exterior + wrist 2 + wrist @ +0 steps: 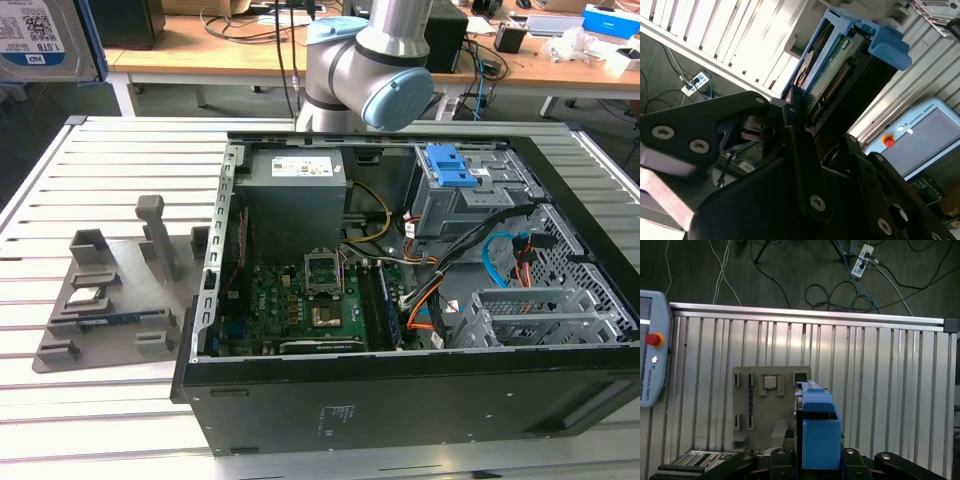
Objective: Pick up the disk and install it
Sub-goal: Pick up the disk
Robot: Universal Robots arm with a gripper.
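Robot arm at work on an open PC: the end effector (805,125) holds the disk (836,75) edge-on, jaws closed on either side of it, high over the slatted worktop (100,420). In the first wrist view its blue carrier (820,430) hangs above the grey fixture tray (755,405). In the exterior view the labelled drive sits at the exterior view's upper left, well apart from the open computer case (400,400) and its drive cage (455,200). From where I stand, the disk looks stiff and dense but intolerant of knocks, with bare circuit board along one face. The metal body seems the place to grip, not the thin, flexible plastic carrier.
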